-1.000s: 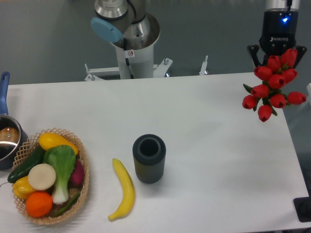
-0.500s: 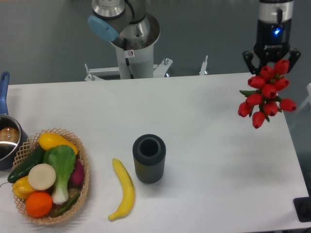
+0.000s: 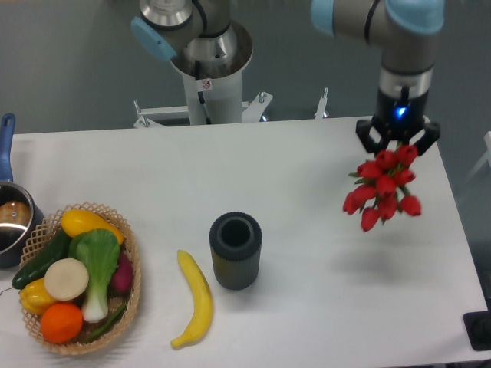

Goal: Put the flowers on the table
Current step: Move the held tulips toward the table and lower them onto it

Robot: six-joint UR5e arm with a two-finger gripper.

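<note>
The flowers [image 3: 382, 188], a bunch of red tulip buds, hang in the air above the right part of the white table [image 3: 307, 192]. Their shadow falls on the tabletop below and a little to the right. My gripper [image 3: 397, 146] points down and is shut on the stem end, which the buds mostly hide. The bunch does not touch the table.
A dark ribbed vase [image 3: 235, 251] stands upright near the middle front. A banana [image 3: 195, 299] lies to its left. A wicker basket [image 3: 130, 268] of vegetables and fruit sits at the front left, with a pot [image 3: 11, 218] behind it. The arm's base [image 3: 207, 69] is at the back.
The gripper has carried the flowers to the left and lower. Nothing else moved.
</note>
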